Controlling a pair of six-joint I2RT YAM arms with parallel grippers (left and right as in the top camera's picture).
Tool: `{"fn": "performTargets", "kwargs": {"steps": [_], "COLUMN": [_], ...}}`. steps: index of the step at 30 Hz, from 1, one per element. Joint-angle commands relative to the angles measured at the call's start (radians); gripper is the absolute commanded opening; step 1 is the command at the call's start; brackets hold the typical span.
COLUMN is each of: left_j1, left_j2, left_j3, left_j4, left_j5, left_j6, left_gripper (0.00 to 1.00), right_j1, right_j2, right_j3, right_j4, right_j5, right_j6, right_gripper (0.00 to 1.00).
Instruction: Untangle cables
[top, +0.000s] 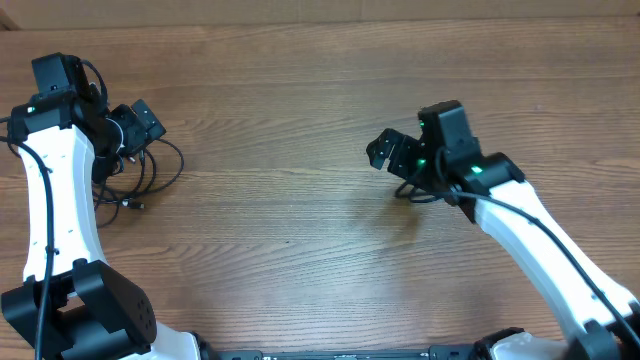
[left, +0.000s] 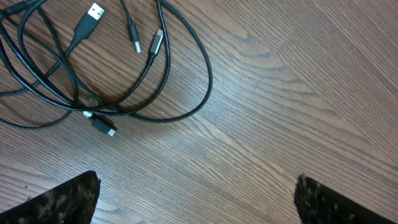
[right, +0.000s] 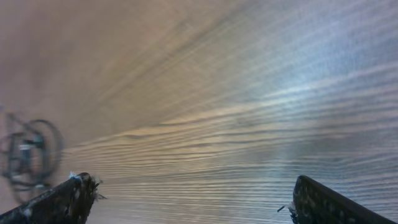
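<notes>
The cables (top: 145, 175) are lying in a loose tangle near the left side of the wooden table (top: 300, 250), just beside the left claw (top: 135, 125), which is hovering with its fingers spread wide and holding nothing. In the left wrist view the loops and small plugs (left: 93, 109) are crossing each other at the upper left, and bare wood is stretching to the right. The right claw (top: 385, 150) is standing well apart, also spread wide and empty. Between both claws a broad bare area is lying. The far table edge is running along the top.
</notes>
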Motion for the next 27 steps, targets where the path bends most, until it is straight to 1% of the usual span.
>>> {"fn": "performTargets", "kwargs": {"steps": [1, 7, 9, 10, 16, 20, 27], "left_j1": [-0.006, -0.006, -0.006, -0.006, -0.006, -0.006, -0.006], "left_j2": [0.002, 0.002, 0.002, 0.002, 0.002, 0.002, 0.002], "left_j3": [0.013, 0.013, 0.013, 0.013, 0.013, 0.013, 0.013], "left_j4": [0.0, 0.0, 0.0, 0.0, 0.0, 0.0, 0.0], "left_j5": [0.01, 0.01, 0.01, 0.01, 0.01, 0.01, 0.011], "left_j6": [0.008, 0.008, 0.008, 0.008, 0.008, 0.008, 0.008], "left_gripper": [0.99, 0.99, 0.99, 1.0, 1.0, 1.0, 0.99], "right_j1": [0.002, 0.002, 0.002, 0.002, 0.002, 0.002, 0.002], "right_j2": [-0.118, -0.303, -0.377, -0.444, -0.637, -0.708, -0.715], "right_j3": [0.018, 0.018, 0.018, 0.018, 0.018, 0.018, 0.018], "right_j4": [0.003, 0.002, 0.002, 0.002, 0.002, 0.0, -0.006], "right_j5": [0.014, 0.014, 0.014, 0.014, 0.014, 0.014, 0.014], "right_j6": [-0.002, -0.001, -0.002, -0.002, -0.001, -0.001, -0.001], "right_gripper": [1.0, 1.0, 1.0, 1.0, 1.0, 1.0, 1.0]}}
